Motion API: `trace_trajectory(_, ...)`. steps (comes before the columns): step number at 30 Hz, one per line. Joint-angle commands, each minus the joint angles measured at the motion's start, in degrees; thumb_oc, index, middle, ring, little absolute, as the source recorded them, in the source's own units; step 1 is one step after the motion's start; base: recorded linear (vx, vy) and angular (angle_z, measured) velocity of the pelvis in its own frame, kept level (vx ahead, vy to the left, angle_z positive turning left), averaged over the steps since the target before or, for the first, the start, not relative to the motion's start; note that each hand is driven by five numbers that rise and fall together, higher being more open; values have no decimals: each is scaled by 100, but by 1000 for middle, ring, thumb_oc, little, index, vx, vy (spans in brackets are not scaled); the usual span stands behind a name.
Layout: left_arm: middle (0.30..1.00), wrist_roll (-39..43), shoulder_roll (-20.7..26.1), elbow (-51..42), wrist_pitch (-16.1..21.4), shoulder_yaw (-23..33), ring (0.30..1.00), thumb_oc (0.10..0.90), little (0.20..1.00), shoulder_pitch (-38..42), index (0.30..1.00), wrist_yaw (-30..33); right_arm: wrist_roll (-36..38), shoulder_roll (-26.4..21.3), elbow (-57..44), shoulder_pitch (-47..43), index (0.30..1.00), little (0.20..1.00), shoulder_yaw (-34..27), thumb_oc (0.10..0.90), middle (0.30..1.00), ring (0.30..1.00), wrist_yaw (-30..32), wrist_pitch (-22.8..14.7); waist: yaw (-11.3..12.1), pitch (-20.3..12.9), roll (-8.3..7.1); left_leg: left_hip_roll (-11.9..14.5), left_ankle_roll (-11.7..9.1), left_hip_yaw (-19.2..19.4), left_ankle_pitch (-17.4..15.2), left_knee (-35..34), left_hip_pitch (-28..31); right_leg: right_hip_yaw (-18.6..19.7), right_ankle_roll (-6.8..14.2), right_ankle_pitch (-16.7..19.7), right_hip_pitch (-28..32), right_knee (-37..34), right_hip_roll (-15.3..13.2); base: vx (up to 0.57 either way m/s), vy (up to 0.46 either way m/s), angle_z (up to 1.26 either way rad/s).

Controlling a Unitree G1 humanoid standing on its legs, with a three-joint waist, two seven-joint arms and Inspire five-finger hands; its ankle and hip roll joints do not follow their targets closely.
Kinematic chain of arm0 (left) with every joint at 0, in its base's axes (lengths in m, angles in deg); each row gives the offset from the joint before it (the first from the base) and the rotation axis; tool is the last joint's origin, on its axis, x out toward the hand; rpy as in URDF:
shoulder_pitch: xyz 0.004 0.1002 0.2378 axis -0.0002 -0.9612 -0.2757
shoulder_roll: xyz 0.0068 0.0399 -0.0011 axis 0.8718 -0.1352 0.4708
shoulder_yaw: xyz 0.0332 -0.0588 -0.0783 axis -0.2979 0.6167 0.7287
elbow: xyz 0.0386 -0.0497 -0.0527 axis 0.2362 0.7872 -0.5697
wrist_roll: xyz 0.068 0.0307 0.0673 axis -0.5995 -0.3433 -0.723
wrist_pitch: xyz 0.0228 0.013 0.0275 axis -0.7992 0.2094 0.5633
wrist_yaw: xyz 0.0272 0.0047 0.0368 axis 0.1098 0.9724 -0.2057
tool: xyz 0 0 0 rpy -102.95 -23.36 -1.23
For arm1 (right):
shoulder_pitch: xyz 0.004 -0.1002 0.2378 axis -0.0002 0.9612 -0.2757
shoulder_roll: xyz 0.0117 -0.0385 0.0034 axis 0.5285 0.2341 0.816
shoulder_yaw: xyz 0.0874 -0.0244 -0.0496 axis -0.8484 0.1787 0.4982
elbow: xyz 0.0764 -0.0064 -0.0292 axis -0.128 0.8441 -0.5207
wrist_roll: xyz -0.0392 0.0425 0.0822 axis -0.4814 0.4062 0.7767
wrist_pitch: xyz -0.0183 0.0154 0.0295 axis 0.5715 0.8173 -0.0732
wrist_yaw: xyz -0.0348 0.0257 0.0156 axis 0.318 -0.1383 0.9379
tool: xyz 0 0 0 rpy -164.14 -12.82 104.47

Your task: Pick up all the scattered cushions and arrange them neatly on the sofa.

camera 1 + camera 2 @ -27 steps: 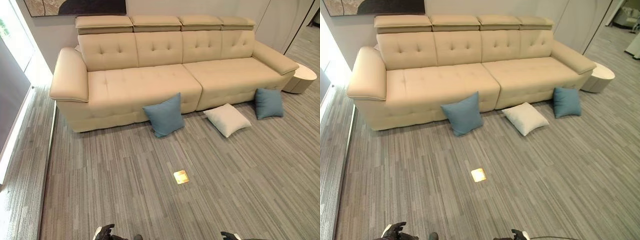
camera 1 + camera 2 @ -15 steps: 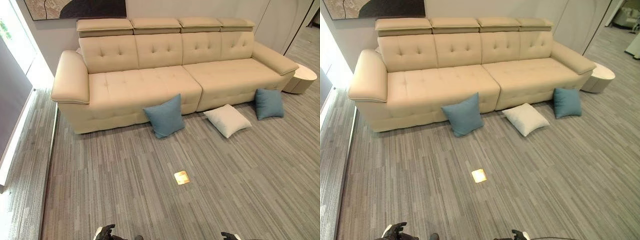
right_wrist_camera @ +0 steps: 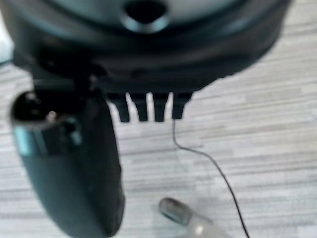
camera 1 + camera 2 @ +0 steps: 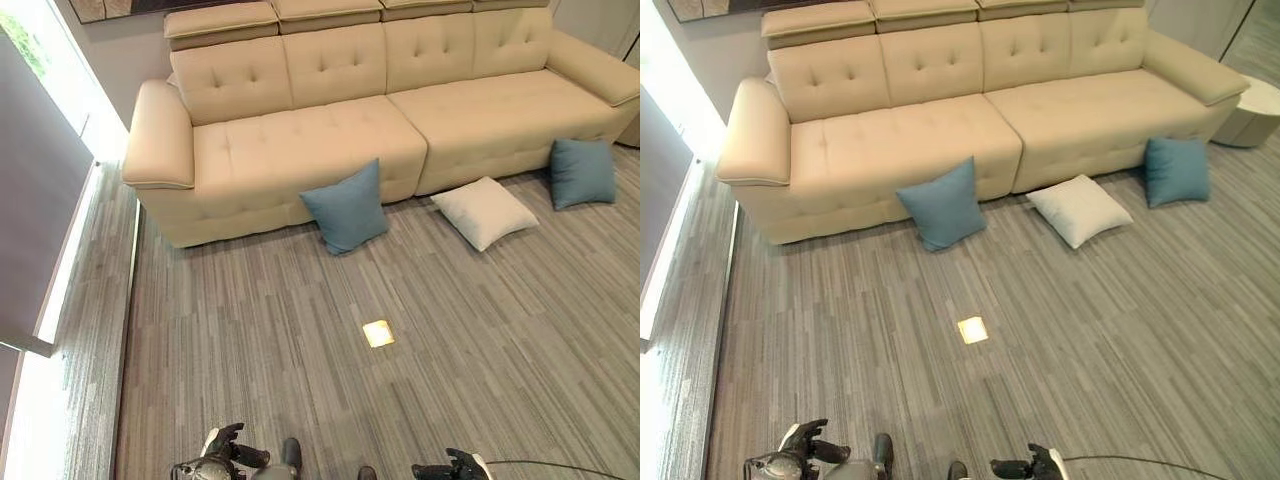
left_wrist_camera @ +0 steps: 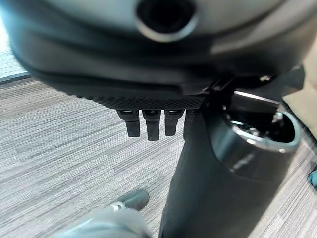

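A beige sofa (image 4: 300,150) stands along the far wall with bare seats. Three cushions lie on the carpet in front of it. A blue cushion (image 4: 346,208) leans against the sofa's front near the middle. A white cushion (image 4: 484,211) lies flat to its right. Another blue cushion (image 4: 583,172) leans on the sofa base at the far right. My left hand (image 4: 222,455) and right hand (image 4: 452,467) hang low at the near edge, far from the cushions. Straight fingers (image 5: 148,124) show in the left wrist view and straight fingers (image 3: 148,110) in the right wrist view, holding nothing.
A small brass floor plate (image 4: 378,333) is set in the grey carpet between me and the sofa. A round white side table (image 4: 1260,110) stands by the sofa's right arm. A glass wall (image 4: 40,180) runs along the left side.
The whole picture has shifted: the sofa and cushions sit higher and further right, and more of both hands shows at the near edge. The cushions lie as before.
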Motion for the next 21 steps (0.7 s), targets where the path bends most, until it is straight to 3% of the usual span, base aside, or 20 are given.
trace_trajectory(1,900,13,-130,137,105,-234,900,800,900,-24,900,134,189,-254,-34,-107,900,900,-51,800,900,900,189,-103,86,22,-96,92,68,15,-690,383,-267,31,281,-732,-63,377,64,190,48,15)
trace_trajectory(5,900,49,-95,150,103,-180,900,800,900,-69,900,125,318,-166,-17,-127,900,900,-112,800,900,900,161,-102,174,-87,-91,12,112,-75,-639,216,-284,181,348,-833,48,381,114,209,94,-9)
trace_trajectory(9,900,24,-46,196,101,-92,900,800,900,-125,900,125,311,-95,-131,-176,900,900,-98,800,900,900,122,-124,287,-183,-129,-134,291,-1,-835,89,-30,259,530,-889,66,739,-81,248,181,-37)
trace_trajectory(10,900,18,-15,175,104,-72,900,800,900,-118,900,125,289,-84,-206,-212,900,900,-92,800,900,900,89,-111,336,-197,-102,-195,394,24,-930,17,105,271,659,-851,-116,1321,-200,214,187,-22)
trace_trajectory(11,900,18,-16,175,104,-72,900,800,900,-117,900,125,289,-85,-206,-213,900,900,-92,800,900,900,89,-111,337,-213,-96,-187,393,24,-921,12,87,272,656,-839,-135,1315,-192,171,195,-21)
trace_trajectory(13,900,-27,76,84,83,-81,900,800,900,-69,900,157,209,-110,-337,-360,900,900,-4,800,900,900,61,-70,245,-31,1,-284,640,26,-1096,-125,512,336,946,-225,-914,2879,-457,159,209,-26)
trace_trajectory(14,900,-26,108,71,95,-82,900,800,900,-47,900,157,189,-116,-378,-372,900,900,10,800,900,900,60,-83,231,-9,53,-273,678,39,-1140,-141,551,276,972,-88,-1061,3138,-504,132,154,-16)
trace_trajectory(16,900,-26,108,71,95,-82,900,800,900,-46,900,157,189,-116,-378,-372,900,900,10,800,900,900,60,-82,234,-10,48,-278,681,44,-1142,-139,548,283,975,-95,-1073,3154,-511,127,65,7)
trace_trajectory(17,900,-25,135,56,96,-91,900,800,900,-5,900,146,154,-131,-405,-415,900,900,33,800,900,900,48,-77,147,90,175,-289,734,-16,-1281,-274,933,125,819,-168,-1522,3439,-606,212,88,16)
trace_trajectory(18,900,-25,135,56,96,-91,900,800,900,-4,900,146,154,-132,-405,-416,900,900,33,800,900,900,48,-77,146,94,174,-290,734,-16,-1281,-275,938,125,819,-170,-1518,3442,-607,302,80,1)
trace_trajectory(20,900,-120,113,100,100,-136,900,800,900,34,900,113,132,-183,-445,-465,900,900,26,800,900,900,43,-71,27,148,206,-289,669,-95,-1393,-398,1216,20,716,-297,-1758,2632,-535,258,-58,-9)
trace_trajectory(21,900,-120,112,100,101,-135,900,800,900,34,900,113,132,-183,-445,-465,900,900,26,800,900,900,43,-71,26,153,208,-287,668,-96,-1394,-398,1222,18,715,-297,-1750,2628,-532,260,-94,-8)
